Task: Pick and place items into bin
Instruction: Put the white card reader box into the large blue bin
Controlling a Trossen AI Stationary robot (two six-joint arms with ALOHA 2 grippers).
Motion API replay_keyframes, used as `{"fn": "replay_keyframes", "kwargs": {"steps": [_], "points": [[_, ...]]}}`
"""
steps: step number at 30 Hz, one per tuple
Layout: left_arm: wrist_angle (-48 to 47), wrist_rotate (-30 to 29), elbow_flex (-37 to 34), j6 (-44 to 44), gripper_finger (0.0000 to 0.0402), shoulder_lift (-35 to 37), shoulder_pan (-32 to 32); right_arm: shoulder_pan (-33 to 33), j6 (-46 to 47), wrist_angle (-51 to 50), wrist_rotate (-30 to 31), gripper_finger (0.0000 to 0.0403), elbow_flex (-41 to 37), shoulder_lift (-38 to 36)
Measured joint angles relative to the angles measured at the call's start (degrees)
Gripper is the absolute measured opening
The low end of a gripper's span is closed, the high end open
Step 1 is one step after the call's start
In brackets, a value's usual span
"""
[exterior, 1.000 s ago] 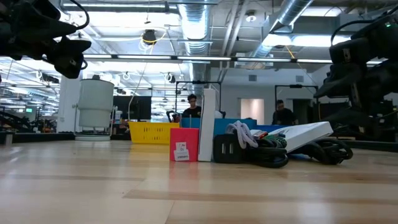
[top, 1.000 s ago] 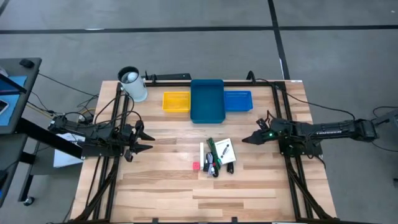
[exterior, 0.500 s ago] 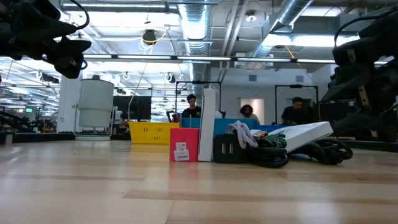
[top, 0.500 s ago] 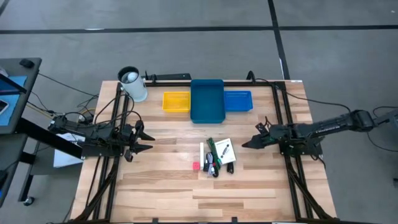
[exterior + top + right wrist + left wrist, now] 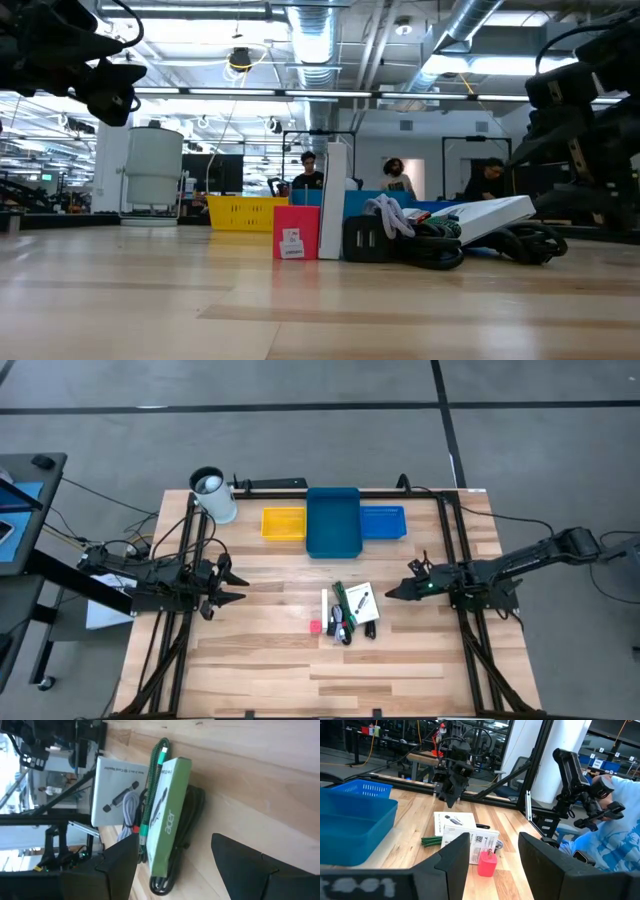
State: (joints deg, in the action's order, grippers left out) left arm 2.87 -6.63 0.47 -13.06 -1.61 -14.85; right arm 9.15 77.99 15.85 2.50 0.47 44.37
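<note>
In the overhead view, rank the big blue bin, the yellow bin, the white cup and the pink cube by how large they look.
1. Big blue bin
2. Yellow bin
3. White cup, though close to the yellow bin
4. Pink cube

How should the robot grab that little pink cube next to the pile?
Probably from straight above, fingers closing on two opposite flat sides. The pink cube stands alone on the table, at the pile's left edge, beside a white box. The right gripper, open, is nearer.

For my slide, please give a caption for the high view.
Right hand, open, nears the item pile; left hand waits at the table's left; blue bin behind.
</note>
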Motion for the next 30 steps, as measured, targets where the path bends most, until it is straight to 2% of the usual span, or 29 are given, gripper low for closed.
{"fn": "replay_keyframes", "kwargs": {"steps": [15, 30], "points": [[0.0, 0.0, 0.0, 0.0, 0.0159, 0.0, 0.0, 0.1, -0.4, 1.4, -1.1, 0.0244, 6.2, 13.3], [0.0, 0.0, 0.0, 0.0, 0.0159, 0.0, 0.0, 0.0, -0.5, 1.4, -3.5, 0.0244, 10.6, 21.0]]}}
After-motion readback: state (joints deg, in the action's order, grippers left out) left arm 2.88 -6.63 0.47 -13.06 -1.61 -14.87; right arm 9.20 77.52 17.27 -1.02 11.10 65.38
